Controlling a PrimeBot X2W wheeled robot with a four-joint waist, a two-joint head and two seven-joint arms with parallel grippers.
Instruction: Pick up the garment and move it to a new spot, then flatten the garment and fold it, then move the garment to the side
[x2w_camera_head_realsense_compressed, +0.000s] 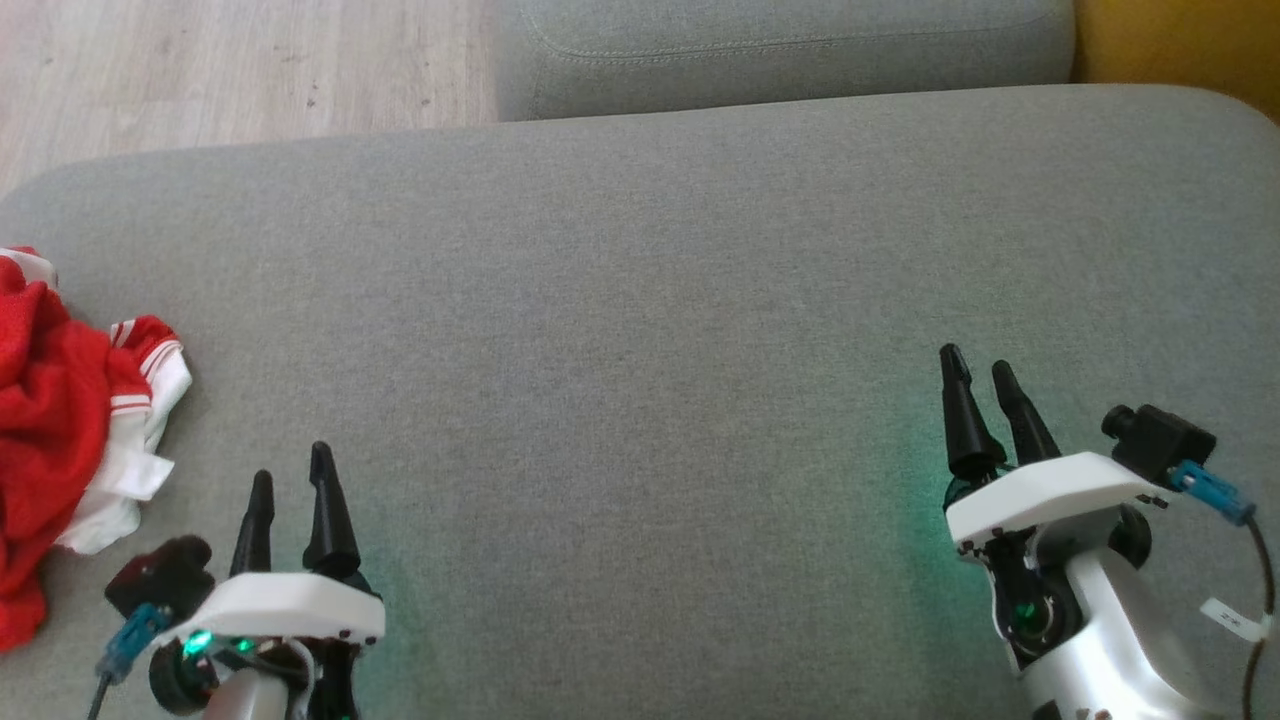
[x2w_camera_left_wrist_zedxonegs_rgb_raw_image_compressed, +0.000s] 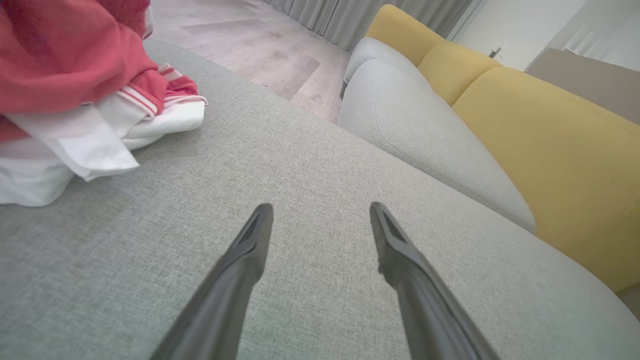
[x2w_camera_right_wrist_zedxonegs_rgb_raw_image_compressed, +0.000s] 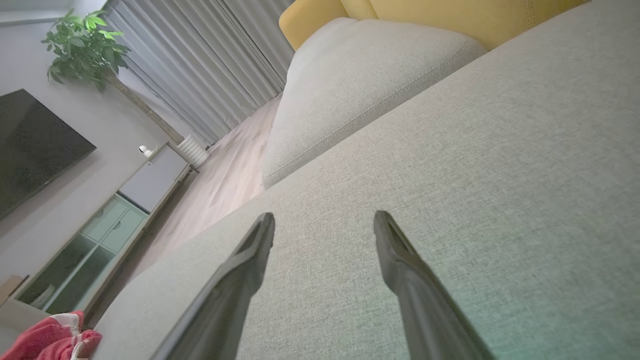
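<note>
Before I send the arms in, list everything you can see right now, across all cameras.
garment: one, red and white, crumpled at the big cushion's left edge
big cushion: one, grey, beneath both grippers
smaller cushion: one, grey, beyond the big one
sofa back: one, yellow, behind the smaller cushion
floor: pale wood, past the cushions
curtains: grey, far side of the room
plant: one, green, beside the curtains
screen: one, dark, on the wall
cabinet: one, pale, below the screen
left gripper: dark jaws open, empty, right of the garment
right gripper: dark jaws open, empty, bare cushion around it
</note>
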